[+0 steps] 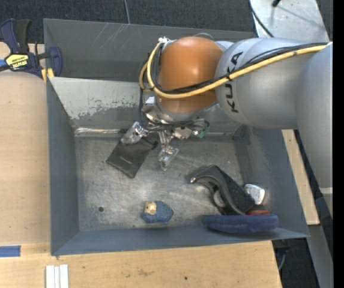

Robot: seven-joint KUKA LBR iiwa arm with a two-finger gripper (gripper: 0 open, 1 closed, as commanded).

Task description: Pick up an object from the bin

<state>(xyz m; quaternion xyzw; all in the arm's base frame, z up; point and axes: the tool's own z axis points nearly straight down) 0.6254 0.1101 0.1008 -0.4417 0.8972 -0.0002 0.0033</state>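
Gripper (152,144) is seen low over the bin (60,161) floor, fingers spread apart. A black flat rectangular piece (126,158) is lying just beside its fingertips, view-left. A black curved tool (218,186) and a blue lump (157,212) are seen nearer the camera, well apart from the gripper.

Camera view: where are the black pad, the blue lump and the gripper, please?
black pad (126,159): camera view, middle of its flat top.
blue lump (161,214): camera view, middle of its blue body.
gripper (152,144): camera view, midway between its fingertips.
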